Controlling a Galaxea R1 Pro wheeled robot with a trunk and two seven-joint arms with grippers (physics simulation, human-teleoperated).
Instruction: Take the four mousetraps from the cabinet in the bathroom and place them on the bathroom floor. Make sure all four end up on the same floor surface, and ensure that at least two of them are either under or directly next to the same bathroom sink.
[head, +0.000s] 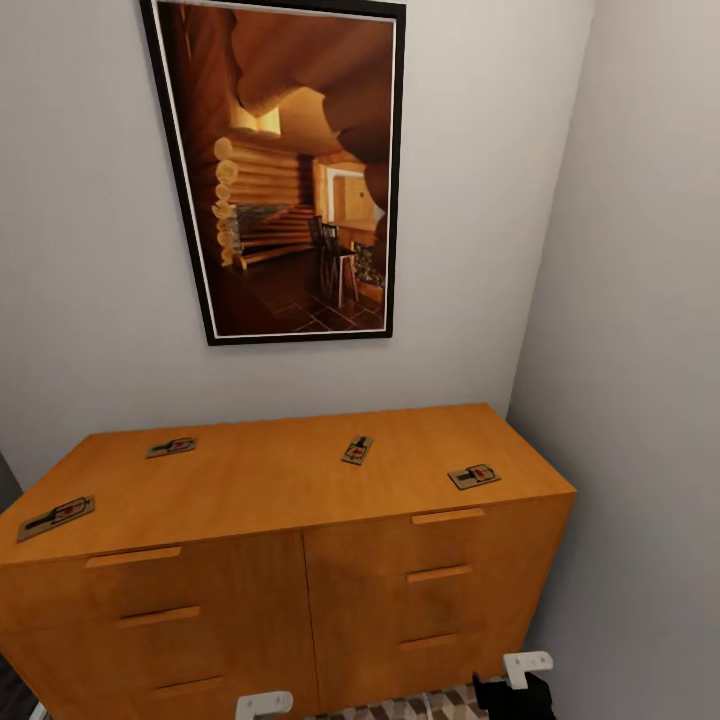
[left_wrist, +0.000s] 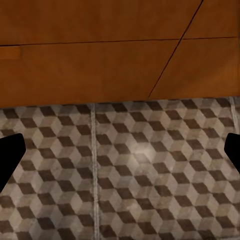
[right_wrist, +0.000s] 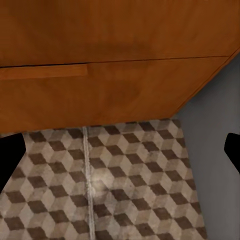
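Several mousetraps lie flat on the orange-brown cabinet (head: 265, 490) top: one at the left front corner (head: 57, 517), one at the back left (head: 171, 447), one near the middle (head: 357, 450), one at the right front (head: 473, 476). Both arms hang low in front of the cabinet, well below its top. My left gripper (left_wrist: 120, 155) is open above the cube-patterned bathroom floor (left_wrist: 130, 185), its dark fingertips (left_wrist: 10, 156) wide apart and nothing between them. My right gripper (right_wrist: 120, 155) is also open and empty, over the floor (right_wrist: 130, 185) by the cabinet's right corner.
A framed picture of a log interior (head: 290, 170) hangs on the white wall above the cabinet. A grey side wall (head: 650, 400) stands close along the cabinet's right end. Drawer fronts with bar handles (head: 447, 516) face me.
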